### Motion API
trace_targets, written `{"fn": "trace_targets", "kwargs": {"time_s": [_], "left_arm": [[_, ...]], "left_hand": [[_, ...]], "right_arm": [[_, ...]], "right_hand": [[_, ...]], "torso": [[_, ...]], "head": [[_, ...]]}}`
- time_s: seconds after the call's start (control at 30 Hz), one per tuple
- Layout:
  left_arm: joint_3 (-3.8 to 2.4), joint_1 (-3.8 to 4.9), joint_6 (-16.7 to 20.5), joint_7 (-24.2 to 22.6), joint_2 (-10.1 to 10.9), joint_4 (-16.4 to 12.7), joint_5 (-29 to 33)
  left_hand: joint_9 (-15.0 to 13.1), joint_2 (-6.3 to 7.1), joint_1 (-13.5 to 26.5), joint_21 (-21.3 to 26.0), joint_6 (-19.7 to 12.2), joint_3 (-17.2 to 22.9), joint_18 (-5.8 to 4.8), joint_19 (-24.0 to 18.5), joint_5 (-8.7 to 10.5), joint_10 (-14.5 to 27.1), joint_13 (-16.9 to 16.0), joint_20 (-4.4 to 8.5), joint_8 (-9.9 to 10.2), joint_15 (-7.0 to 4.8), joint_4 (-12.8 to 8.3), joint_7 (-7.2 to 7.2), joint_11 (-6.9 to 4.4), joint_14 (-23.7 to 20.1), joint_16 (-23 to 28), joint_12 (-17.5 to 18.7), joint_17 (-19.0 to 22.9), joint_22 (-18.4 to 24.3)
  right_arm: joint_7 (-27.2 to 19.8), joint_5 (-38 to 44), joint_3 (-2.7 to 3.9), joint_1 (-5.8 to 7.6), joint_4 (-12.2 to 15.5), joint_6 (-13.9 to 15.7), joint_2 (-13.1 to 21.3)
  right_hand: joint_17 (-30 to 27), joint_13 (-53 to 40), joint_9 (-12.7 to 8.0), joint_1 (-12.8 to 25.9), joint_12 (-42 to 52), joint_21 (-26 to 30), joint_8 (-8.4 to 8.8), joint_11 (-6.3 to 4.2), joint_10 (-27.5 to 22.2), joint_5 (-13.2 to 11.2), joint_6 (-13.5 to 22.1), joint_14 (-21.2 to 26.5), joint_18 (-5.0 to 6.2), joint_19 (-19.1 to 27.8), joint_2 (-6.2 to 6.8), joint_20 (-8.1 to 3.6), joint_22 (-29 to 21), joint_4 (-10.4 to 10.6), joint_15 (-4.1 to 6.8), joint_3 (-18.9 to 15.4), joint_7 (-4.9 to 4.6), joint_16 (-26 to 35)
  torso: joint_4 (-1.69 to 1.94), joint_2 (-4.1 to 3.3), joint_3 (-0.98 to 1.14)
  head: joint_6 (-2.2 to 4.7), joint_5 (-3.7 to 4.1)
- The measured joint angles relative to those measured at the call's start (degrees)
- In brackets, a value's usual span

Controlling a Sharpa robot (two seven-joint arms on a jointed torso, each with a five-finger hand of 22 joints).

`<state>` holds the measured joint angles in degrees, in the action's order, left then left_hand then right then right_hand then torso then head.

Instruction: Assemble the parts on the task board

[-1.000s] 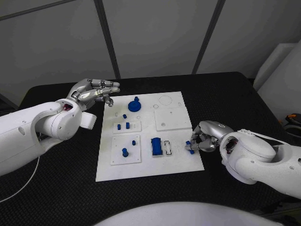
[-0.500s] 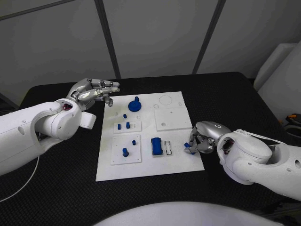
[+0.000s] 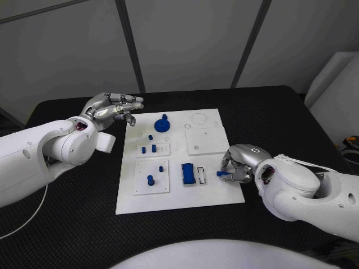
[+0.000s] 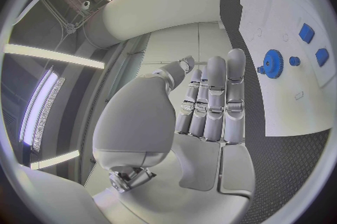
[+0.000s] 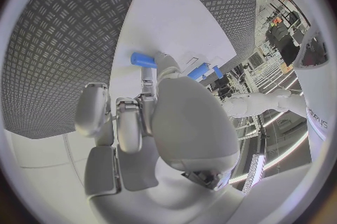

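Over task board (image 3: 212,193), right hand (image 3: 238,166) shifted inward, pinching blue part (image 3: 221,174)

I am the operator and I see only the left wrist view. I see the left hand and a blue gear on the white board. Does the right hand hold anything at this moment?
Observer: Yes. The right hand pinches a small blue part at its fingertips, over the near right area of the task board.
Operator: Is any slot near it?
Observer: A white-edged rectangular slot lies just left of that hand, beside a blue block.
Operator: And my left hand, is it over the board?
Observer: No. The left hand is off the board's far left corner, holding nothing.
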<state>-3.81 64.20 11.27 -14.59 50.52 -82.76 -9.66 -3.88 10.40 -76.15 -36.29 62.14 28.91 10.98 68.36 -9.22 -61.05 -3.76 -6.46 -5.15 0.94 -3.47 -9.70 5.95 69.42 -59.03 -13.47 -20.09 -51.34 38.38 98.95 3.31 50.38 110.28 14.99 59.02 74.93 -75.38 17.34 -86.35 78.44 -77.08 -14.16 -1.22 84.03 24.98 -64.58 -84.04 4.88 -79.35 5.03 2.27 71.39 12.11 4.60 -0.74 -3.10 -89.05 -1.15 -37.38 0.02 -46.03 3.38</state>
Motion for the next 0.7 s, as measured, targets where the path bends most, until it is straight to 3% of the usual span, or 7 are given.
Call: {"fn": "trace_targets", "kwargs": {"time_s": [0.27,0.37,0.7], "left_arm": [[0.00,0.00,0.0,0.0,0.0,0.0,0.0],[0.00,0.00,0.0,0.0,0.0,-0.1,0.0],[0.00,0.00,0.0,0.0,0.0,-0.1,0.0]], "left_hand": [[0.0,0.00,0.0,0.0,0.0,0.0,0.00,0.0,0.00,0.0,0.0,0.00,0.0,0.00,0.0,0.00,0.00,0.0,0.0,0.0,0.0,0.0],[0.0,0.00,0.0,0.0,0.0,0.0,0.00,0.0,0.00,0.0,0.0,0.00,0.0,0.00,0.0,0.00,0.00,0.0,0.0,0.0,0.0,0.0],[0.0,0.00,0.0,0.0,0.0,0.0,0.00,0.0,0.00,0.0,0.0,0.00,0.0,0.00,0.0,0.00,0.00,0.0,0.0,0.0,0.0,0.0]], "right_arm": [[0.3,-1.7,-0.13,-0.11,0.7,1.3,0.6],[0.6,-2.9,-0.18,-0.18,1.0,2.1,0.7],[1.3,-5.9,-0.30,-0.32,1.9,7.6,-0.6]], "right_hand": [[0.0,0.6,0.0,-0.2,-0.4,0.0,0.31,0.00,0.0,4.3,-0.2,0.0,0.00,-0.2,0.24,-0.22,0.4,1.4,0.00,5.4,-0.02,0.0],[0.0,0.4,0.0,-0.2,-0.3,0.0,0.31,0.00,0.0,4.7,-0.1,0.0,0.00,-0.2,0.44,-0.22,0.5,1.6,0.00,6.2,-0.02,0.0],[0.0,0.4,0.0,2.7,0.1,-0.5,0.26,-0.20,-0.2,4.8,-0.3,0.0,0.00,-0.6,3.28,-0.64,1.2,3.2,0.03,10.9,-0.21,0.0]], "torso": [[-0.04,-0.01,-0.03],[-0.04,-0.02,-0.03],[0.03,-0.05,-0.03]], "head": [[0.04,-0.11],[0.08,-0.11],[0.13,-0.18]]}}
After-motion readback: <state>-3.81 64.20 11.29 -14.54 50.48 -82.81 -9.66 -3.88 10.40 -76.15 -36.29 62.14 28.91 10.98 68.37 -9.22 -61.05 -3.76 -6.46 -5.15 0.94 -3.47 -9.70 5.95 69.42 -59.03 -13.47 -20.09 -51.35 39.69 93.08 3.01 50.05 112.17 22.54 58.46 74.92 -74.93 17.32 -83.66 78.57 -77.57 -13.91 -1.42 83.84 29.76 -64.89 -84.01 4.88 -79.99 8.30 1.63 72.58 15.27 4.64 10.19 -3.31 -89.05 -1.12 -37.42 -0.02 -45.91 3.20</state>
